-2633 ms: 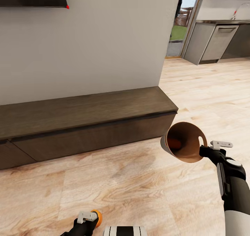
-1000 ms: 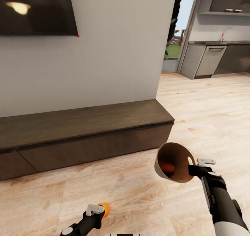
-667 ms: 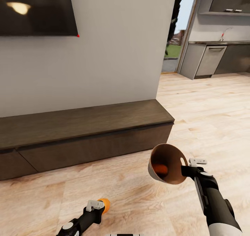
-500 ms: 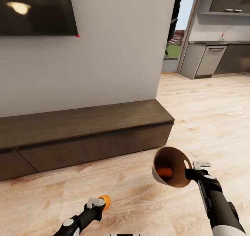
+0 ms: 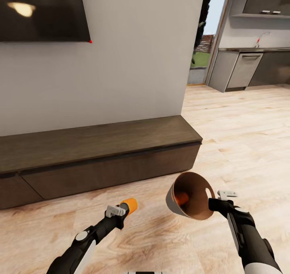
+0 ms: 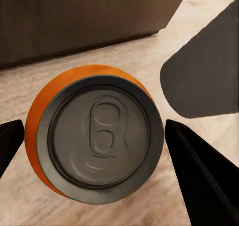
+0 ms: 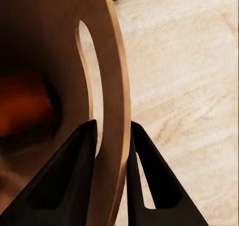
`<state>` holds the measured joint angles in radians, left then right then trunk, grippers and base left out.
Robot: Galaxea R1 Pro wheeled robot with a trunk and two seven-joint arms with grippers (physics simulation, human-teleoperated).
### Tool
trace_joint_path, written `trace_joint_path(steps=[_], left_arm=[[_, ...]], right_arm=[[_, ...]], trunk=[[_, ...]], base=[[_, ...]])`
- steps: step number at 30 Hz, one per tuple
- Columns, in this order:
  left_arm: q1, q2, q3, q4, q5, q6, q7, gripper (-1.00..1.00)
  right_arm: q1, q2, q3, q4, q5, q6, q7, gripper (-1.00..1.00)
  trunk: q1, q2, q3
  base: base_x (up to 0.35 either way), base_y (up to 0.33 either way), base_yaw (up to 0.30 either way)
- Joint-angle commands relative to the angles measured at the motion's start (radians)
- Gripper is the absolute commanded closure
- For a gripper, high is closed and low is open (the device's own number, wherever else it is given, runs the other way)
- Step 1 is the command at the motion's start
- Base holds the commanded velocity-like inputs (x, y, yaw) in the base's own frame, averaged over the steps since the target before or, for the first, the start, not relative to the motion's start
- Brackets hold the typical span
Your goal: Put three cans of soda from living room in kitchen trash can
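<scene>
1. Orange can point(image 5: 129, 205): clamped between the left gripper point(image 5: 121, 209) fingers, low centre in the head view, end-on toward the bin. The left wrist view shows its grey top and pull tab point(image 6: 102, 137), with a dark finger point(image 6: 199, 178) at each side of the body.
2. Bin point(image 5: 189, 195): a pale, brown-lined trash can, tipped with its mouth away from the can. The right gripper point(image 5: 219, 199) pinches its rim, one finger inside and one outside, next to the handle slot point(image 7: 88, 81). An orange shape point(image 5: 182, 197) lies deep inside, probably a can already stowed.
3. Position: the can sits at about 9 o'clock from the bin mouth, near but apart, over bare floor.
4. Step in hand, as a judgement: feeding the can into the bin. Best done by bringing the can past the rim at centre, with the mouth tilted upward before release so nothing rolls back out. The rim pinch looks thin, so the bin may swing under added weight.
5. Surroundings: a low dark cabinet point(image 5: 96, 153) at 12 o'clock against a white wall point(image 5: 137, 60); a screen point(image 5: 40, 12) at 11 o'clock.
6. Route: the kitchen counter point(image 5: 249, 66) lies at 1 o'clock across open wood floor point(image 5: 241, 125). The cabinet's end corner, near the bin, is the nearest obstacle to clear.
</scene>
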<state>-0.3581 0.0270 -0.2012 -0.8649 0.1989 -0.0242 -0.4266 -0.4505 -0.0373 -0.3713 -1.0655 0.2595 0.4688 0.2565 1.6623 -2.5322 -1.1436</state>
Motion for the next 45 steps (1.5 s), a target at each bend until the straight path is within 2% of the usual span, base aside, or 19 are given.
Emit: trace_joint_path(steps=[1, 8, 13, 17, 21, 24, 25, 26, 29, 31, 33, 34, 39, 45], left_arm=[[0.001, 0.0, 0.0, -0.023, -0.001, 0.012, -0.005, 1.0], [0.005, 0.002, 0.005, -0.134, 0.0, 0.076, -0.037, 1.0], [0.006, 0.012, 0.037, -0.171, 0.02, 0.105, -0.051, 1.0], [0.01, 0.053, 0.06, -0.23, 0.05, 0.17, -0.096, 1.0], [0.012, 0.067, 0.074, -0.257, 0.07, 0.211, -0.113, 1.0], [0.013, 0.086, 0.078, -0.306, 0.076, 0.264, -0.147, 1.0], [0.013, 0.092, 0.08, -0.325, 0.076, 0.287, -0.162, 1.0], [0.013, 0.102, 0.081, -0.383, 0.077, 0.351, -0.199, 1.0], [0.013, 0.118, 0.081, -0.443, 0.077, 0.411, -0.219, 1.0], [0.013, 0.131, 0.081, -0.501, 0.078, 0.474, -0.235, 1.0], [0.013, 0.135, 0.082, -0.521, 0.077, 0.511, -0.244, 1.0], [0.013, 0.137, 0.082, -0.529, 0.077, 0.536, -0.257, 1.0], [0.012, 0.138, 0.083, -0.534, 0.077, 0.606, -0.325, 1.0], [0.009, 0.142, 0.093, -0.537, 0.077, 0.682, -0.392, 1.0]], right_arm=[[0.0, 0.0, 0.009, -0.001, -0.01, 0.002, 0.004, 1.0], [0.0, 0.003, 0.027, -0.001, -0.009, 0.005, -0.017, 1.0], [0.0, 0.005, 0.03, -0.001, -0.009, 0.006, -0.02, 1.0], [0.0, 0.005, 0.057, 0.0, -0.009, 0.007, -0.02, 1.0], [0.0, 0.004, 0.071, 0.0, -0.008, 0.008, -0.019, 1.0], [0.0, 0.004, 0.098, 0.001, -0.001, 0.018, -0.019, 1.0], [0.0, 0.004, 0.111, 0.001, 0.011, 0.031, -0.019, 1.0], [0.0, 0.004, 0.135, 0.001, 0.042, 0.053, -0.019, 1.0], [0.0, 0.004, 0.149, 0.001, 0.066, 0.061, -0.018, 1.0], [0.0, 0.005, 0.188, 0.001, 0.1, 0.07, -0.017, 1.0], [0.0, 0.004, 0.208, -0.002, 0.113, 0.108, -0.017, 1.0], [0.0, 0.003, 0.231, -0.005, 0.119, 0.135, -0.016, 1.0], [0.0, 0.003, 0.269, -0.008, 0.128, 0.154, -0.016, 1.0], [0.0, 0.007, 0.337, -0.022, 0.196, 0.214, -0.018, 1.0]], trunk=[[0.0, 0.0, 0.0], [0.0, 0.0, 0.0], [0.0, 0.0, 0.0], [0.0, 0.0, 0.0], [0.0, 0.0, 0.0], [0.0, 0.0, 0.0], [0.0, 0.0, 0.0], [0.0, 0.0, 0.0], [0.0, 0.0, 0.0], [0.0, 0.0, 0.0], [0.0, 0.0, 0.0], [0.0, 0.0, 0.0], [0.0, 0.0, 0.0], [0.0, 0.0, 0.0]], base=[[0.0, 0.0, 0.0], [0.0, 0.0, 0.0], [0.0, 0.0, 0.0], [0.0, 0.0, 0.0], [0.0, 0.0, 0.0], [0.0, 0.0, 0.0], [0.0, 0.0, 0.0], [0.0, 0.0, 0.0], [0.0, 0.0, 0.0], [0.0, 0.0, 0.0], [0.0, 0.0, 0.0], [0.0, 0.0, 0.0], [0.0, 0.0, 0.0], [0.0, 0.0, 0.0]])
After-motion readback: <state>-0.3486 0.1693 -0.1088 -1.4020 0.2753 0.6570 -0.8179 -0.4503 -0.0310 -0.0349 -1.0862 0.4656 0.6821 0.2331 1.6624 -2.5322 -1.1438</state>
